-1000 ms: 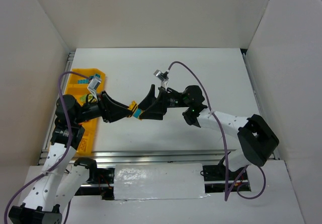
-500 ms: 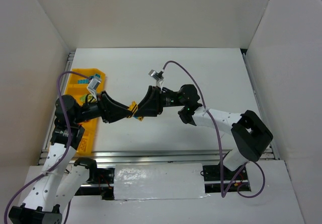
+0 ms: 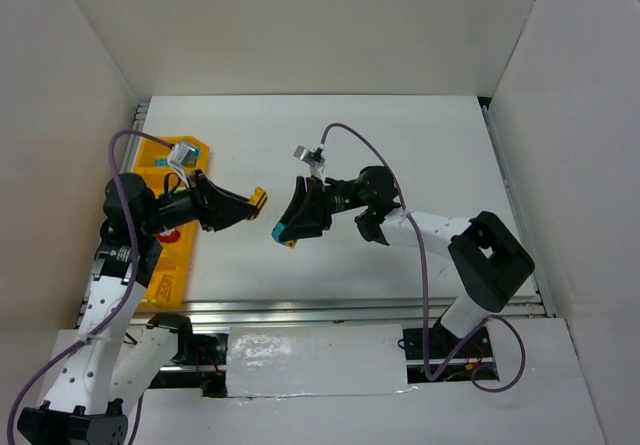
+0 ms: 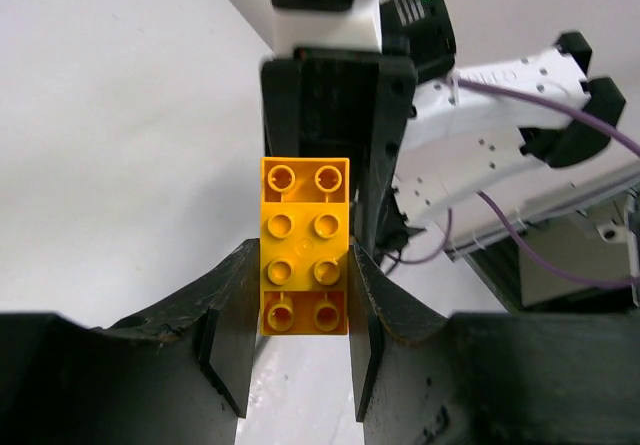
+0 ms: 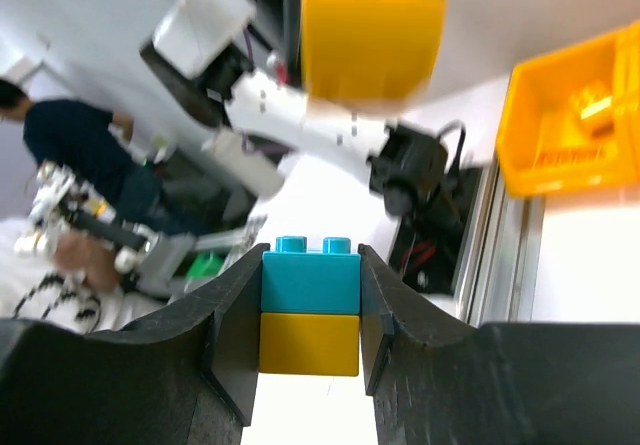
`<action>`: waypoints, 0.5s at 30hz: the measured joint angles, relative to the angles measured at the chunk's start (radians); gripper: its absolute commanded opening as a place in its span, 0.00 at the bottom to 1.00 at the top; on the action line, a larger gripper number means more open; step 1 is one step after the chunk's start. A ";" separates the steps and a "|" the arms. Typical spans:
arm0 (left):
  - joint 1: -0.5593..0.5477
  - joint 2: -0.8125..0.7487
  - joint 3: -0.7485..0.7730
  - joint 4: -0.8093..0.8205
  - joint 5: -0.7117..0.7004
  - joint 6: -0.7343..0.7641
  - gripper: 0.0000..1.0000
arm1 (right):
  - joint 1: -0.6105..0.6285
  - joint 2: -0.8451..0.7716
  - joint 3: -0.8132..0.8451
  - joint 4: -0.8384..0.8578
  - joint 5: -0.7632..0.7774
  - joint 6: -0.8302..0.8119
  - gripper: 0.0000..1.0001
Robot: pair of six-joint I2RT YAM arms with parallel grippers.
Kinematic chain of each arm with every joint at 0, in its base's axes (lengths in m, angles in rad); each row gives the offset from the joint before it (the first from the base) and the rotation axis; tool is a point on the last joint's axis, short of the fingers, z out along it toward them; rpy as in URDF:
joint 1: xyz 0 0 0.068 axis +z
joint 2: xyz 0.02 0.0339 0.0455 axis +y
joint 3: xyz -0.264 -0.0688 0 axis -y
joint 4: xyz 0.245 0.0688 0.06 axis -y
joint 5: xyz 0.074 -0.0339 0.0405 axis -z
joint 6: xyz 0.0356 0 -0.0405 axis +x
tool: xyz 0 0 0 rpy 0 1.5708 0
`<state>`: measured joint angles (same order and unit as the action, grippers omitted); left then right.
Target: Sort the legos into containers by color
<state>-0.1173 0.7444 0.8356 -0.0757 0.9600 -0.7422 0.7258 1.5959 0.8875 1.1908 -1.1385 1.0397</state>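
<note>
1. The left fingers (image 4: 232,315) clench a long yellow brick (image 4: 305,245) that juts past their tips.
2. The right fingers (image 5: 235,330) grasp a teal brick (image 5: 310,277) stacked on a short yellow brick (image 5: 310,343).
3. The two loads face each other, apart, above the surface (image 3: 400,155).
4. Behind the left fingers lies the yellow-orange tray (image 3: 150,170), holding a red brick (image 3: 168,235).

The right gripper (image 3: 285,230), wide open a second ago, has closed on the clump both arms held together mid-table. The clump has since split. The left gripper (image 3: 252,203) has drawn back left with a yellow brick (image 4: 304,245), and the right has come away with a teal-on-yellow pair (image 5: 310,315). A gap now separates them.
</note>
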 measured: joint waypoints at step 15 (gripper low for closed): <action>0.358 0.062 -0.020 -0.488 -0.668 0.029 0.00 | -0.139 -0.134 -0.055 -0.696 0.143 -0.489 0.00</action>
<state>0.2405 0.8066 0.8154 -0.5632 0.2924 -0.7128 0.5869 1.4616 0.8322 0.4950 -0.9955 0.5507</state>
